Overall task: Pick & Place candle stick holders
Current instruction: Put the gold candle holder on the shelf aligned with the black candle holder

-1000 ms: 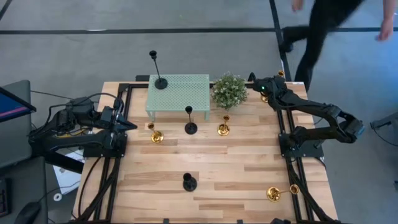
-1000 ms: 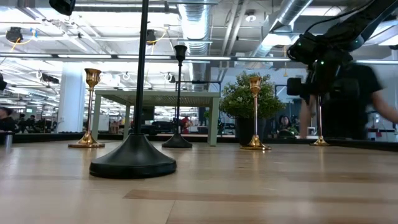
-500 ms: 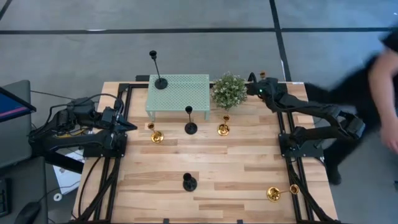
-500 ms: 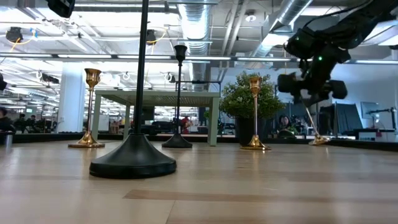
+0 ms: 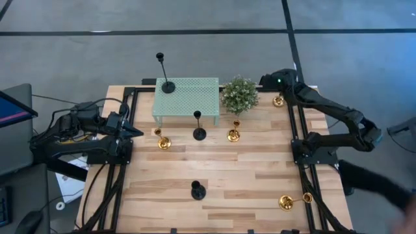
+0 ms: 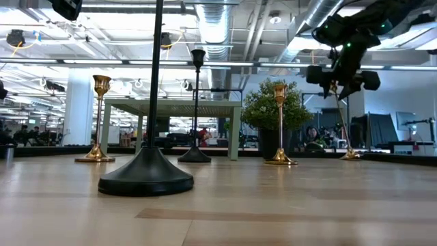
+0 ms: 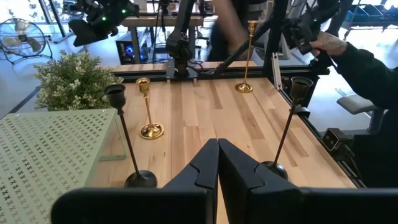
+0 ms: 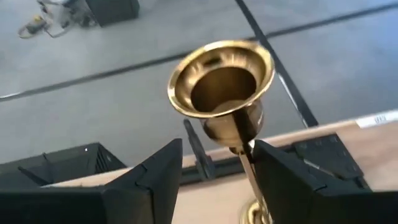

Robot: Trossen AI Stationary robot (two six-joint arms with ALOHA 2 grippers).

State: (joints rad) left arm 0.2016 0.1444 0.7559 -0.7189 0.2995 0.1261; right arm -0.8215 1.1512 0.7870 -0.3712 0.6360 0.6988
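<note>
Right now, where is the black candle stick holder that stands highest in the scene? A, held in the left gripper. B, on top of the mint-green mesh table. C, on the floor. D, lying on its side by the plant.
B: in the high view the black candle stick holder has its round base on the corner of the mint-green mesh table, upright, with no gripper near it.

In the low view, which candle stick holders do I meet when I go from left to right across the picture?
Gold holder → big black holder in front → black holder behind it → gold holder by the plant → gold holder under the right end effector.
</note>
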